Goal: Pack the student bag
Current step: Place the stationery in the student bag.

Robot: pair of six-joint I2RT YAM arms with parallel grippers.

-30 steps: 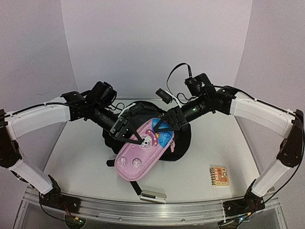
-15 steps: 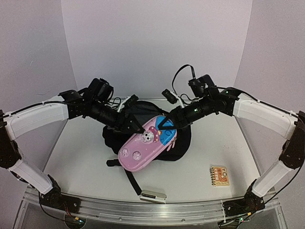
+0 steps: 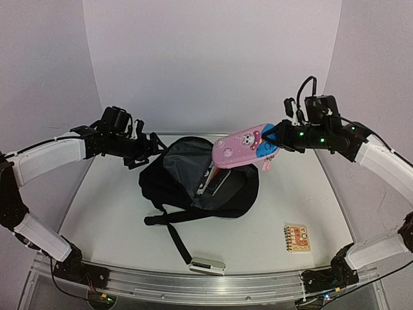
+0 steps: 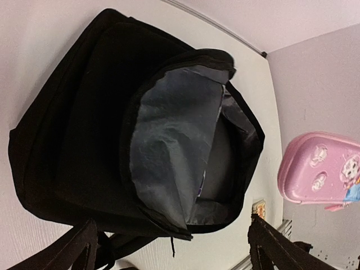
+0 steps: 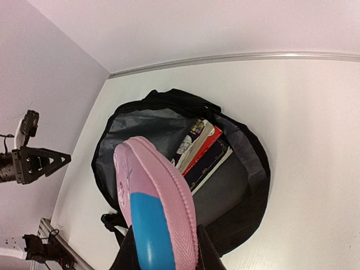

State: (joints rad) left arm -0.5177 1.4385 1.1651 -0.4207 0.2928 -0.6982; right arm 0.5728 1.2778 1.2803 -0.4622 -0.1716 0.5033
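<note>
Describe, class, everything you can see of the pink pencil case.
The pink pencil case is an oval, stiff-looking case with a blue patch at one end, a cartoon animal and round pictures on its face, and a ribbed seam along its edge. It looks closed. It hangs tilted in the air above the open black backpack, clear of it. Only the right gripper touches it, clamped on its blue end.

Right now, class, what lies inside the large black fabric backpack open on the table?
Inside the large black fabric backpack, a few flat books with red and dark covers rest on grey lining. Anything beneath them is covered.
</note>
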